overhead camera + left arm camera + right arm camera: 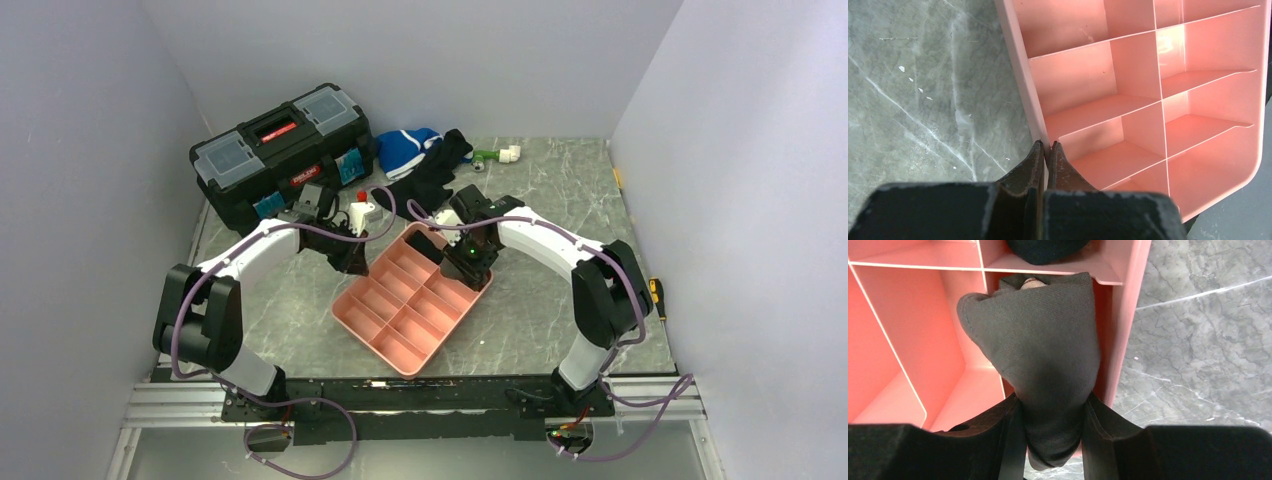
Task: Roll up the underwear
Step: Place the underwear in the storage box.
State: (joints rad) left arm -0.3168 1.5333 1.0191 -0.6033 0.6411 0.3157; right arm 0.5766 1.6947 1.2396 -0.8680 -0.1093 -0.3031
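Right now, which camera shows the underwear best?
The right wrist view: the underwear fills it, clamped in the right pincer over the pink tray. From above the arm mostly hides it; the left wrist view misses it.

A black toolbox with grey lid bins sits at the upper left of the grey marble table. Right of it lie a blue-and-white garment, a black garment and a small green-and-white object. A white bottle with a red cap stands near the centre, above a pink tray with many compartments. A yellow-handled tool lies at the right edge.
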